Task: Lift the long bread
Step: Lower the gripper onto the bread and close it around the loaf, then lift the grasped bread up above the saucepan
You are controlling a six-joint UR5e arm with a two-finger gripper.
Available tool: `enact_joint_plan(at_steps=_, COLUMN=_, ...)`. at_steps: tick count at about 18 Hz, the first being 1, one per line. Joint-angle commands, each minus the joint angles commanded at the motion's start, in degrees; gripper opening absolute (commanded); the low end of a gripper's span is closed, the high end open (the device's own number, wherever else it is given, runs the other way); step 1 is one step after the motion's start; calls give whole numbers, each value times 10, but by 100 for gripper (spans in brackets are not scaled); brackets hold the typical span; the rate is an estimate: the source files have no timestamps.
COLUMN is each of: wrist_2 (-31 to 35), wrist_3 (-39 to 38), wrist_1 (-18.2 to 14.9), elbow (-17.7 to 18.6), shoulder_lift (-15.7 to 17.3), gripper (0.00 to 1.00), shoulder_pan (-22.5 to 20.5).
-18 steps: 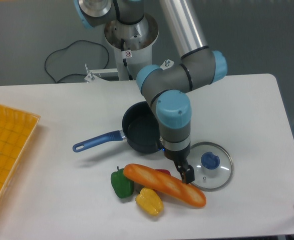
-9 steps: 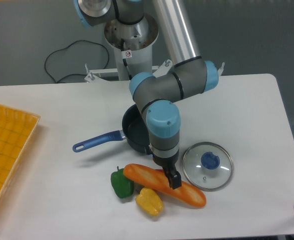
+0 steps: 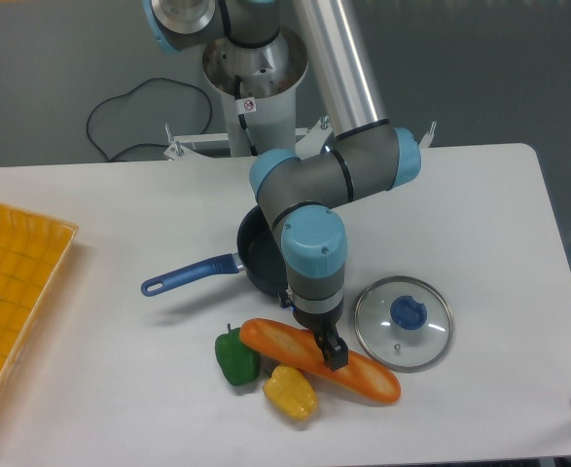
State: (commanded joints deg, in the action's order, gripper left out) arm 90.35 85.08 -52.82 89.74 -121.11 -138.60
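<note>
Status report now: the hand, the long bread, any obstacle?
Hand down at long bread middle, grip not confirmed. Bread lying on a red item. Yellow pepper and green pepper touching it.

The scene was evenly and brightly lit from above. The white table (image 3: 480,224) looked slightly washed out, with only soft, faint shadows beneath the long bread (image 3: 320,359). Small highlights glinted on its glossy crust. Focus was sharp throughout, without visible blur.
</note>
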Motion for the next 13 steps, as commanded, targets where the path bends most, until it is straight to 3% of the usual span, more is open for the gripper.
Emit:
enact_joint_plan(at_steps=4, wrist_2=1, wrist_3=-11, wrist_1=0, elbow=-4, shoulder_lift=-1, gripper=57, shoulder_pan=0)
enact_joint_plan(at_steps=11, wrist_2=1, wrist_3=-25, wrist_1=-2, elbow=-4, shoulder_lift=1, gripper=19, shoulder_pan=0)
enact_joint_plan(at_steps=13, wrist_2=0, wrist_3=-26, wrist_1=-3, elbow=-4, shoulder_lift=3, gripper=13, shoulder_pan=0)
